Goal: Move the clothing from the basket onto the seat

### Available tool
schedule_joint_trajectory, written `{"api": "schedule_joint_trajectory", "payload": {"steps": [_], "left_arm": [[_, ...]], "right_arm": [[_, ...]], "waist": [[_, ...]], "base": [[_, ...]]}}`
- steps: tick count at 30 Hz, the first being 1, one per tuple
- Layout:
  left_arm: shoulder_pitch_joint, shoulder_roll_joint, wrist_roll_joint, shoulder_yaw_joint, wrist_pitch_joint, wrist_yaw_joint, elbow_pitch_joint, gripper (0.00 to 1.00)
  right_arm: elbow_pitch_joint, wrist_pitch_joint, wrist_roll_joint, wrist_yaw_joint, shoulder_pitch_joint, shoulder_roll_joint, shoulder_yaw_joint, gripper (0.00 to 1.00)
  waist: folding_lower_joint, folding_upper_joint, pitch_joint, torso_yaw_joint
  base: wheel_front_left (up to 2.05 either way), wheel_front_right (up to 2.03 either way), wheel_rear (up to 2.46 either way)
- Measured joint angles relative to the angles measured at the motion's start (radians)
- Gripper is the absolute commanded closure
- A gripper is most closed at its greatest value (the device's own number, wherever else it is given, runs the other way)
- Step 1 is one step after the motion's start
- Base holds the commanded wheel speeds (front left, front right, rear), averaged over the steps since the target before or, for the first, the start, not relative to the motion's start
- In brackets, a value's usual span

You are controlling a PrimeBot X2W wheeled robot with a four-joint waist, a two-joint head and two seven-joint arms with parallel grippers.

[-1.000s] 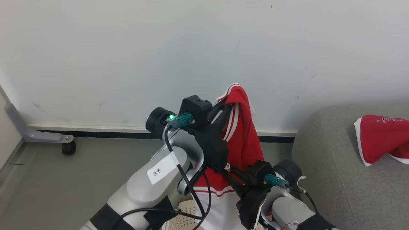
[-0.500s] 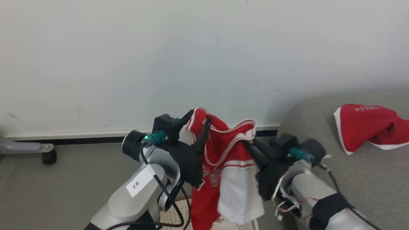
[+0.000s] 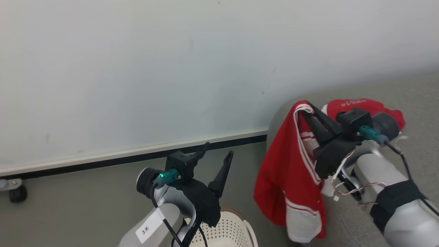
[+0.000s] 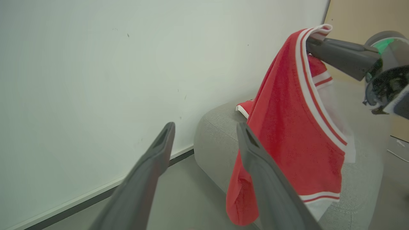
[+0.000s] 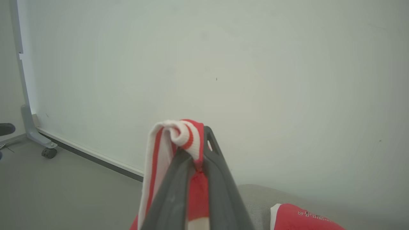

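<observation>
By seat, right tool pinching garment (jersey, perhaps)

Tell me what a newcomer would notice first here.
A red garment dangles from the right gripper, which is shut on its striped edge, at the edge of the seat. A second red garment lies on the seat behind it. The left gripper hangs open above the basket.

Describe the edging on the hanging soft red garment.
White edging with a thin red stripe; clearest in left wrist view.

even, soft indoor light, faint shadows, wrist views slightly blurred and bowed.
</observation>
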State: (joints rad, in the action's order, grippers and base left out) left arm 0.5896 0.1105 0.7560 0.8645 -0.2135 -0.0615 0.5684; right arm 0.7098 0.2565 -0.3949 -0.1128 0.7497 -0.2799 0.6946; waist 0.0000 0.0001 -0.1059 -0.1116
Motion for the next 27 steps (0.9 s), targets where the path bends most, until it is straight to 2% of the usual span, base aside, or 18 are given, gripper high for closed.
{"api": "schedule_joint_trajectory", "payload": {"steps": [9, 19, 27], "left_arm": [[-0.052, -0.005, -0.001, 0.011, -0.015, -0.004, -0.039, 0.0], [-0.061, -0.027, -0.012, 0.023, -0.019, -0.018, -0.081, 0.0], [-0.059, -0.039, -0.032, 0.05, -0.019, -0.019, -0.103, 0.0]], "right_arm": [[-0.098, 0.0, 0.018, 0.034, 0.0, -0.101, -0.038, 1.0], [-0.168, 0.0, 0.008, 0.035, 0.0, -0.145, -0.072, 1.0], [-0.176, -0.032, -0.018, 0.042, 0.048, -0.172, -0.107, 1.0]], "waist": [[0.0, 0.0, -0.002, -0.108], [-0.0001, 0.0, 0.011, -0.212], [0.0, 0.0, 0.073, -0.23]], "base": [[0.0, 0.0, 0.0], [0.0, 0.0, 0.0], [0.0, 0.0, 0.0]]}}
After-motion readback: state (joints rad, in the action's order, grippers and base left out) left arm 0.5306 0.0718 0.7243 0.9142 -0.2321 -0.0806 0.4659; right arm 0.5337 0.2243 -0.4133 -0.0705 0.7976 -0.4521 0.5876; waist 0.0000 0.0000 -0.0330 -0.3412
